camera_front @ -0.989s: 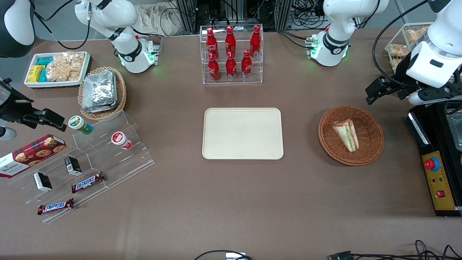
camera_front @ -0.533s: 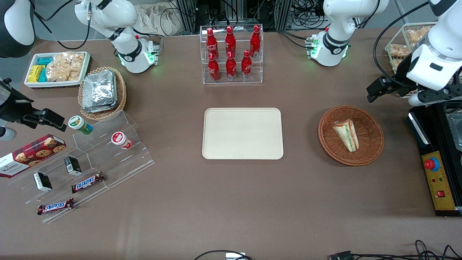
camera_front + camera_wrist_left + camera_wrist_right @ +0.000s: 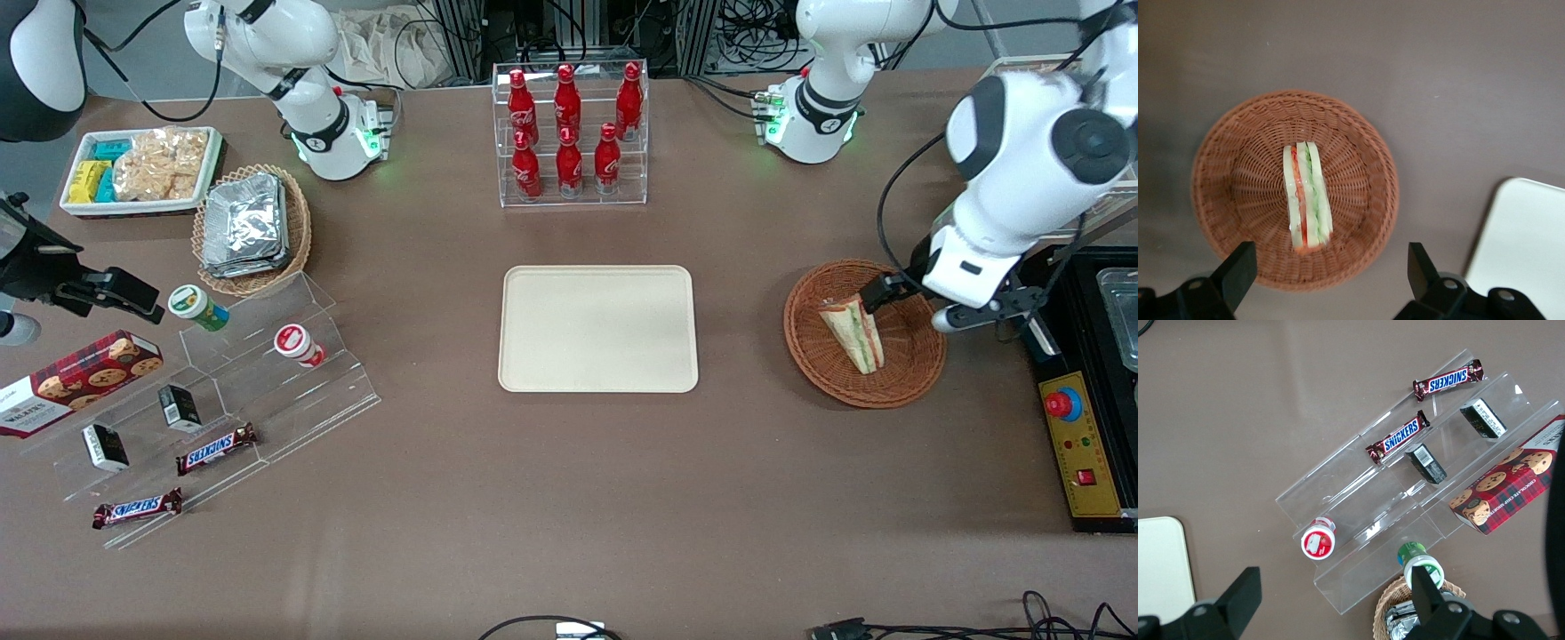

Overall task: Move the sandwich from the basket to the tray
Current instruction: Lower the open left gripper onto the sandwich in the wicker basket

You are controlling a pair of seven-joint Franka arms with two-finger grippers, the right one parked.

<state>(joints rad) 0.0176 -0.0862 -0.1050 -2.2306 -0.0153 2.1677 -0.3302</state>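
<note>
Jaws [image 3: 1328, 277] spread above sandwich [image 3: 1307, 197] in basket [image 3: 1231, 193].

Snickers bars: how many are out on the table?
2, both at the parked arm's end: one on the clear stepped stand, one nearer the camera, at its lowest step. The gripper hovers open above the basket.

brown tablecloth [image 3: 569, 498] w/ creases, metal frame struts [image 3: 462, 36] & tangled cables [image 3: 747, 22] at table's edge
</note>
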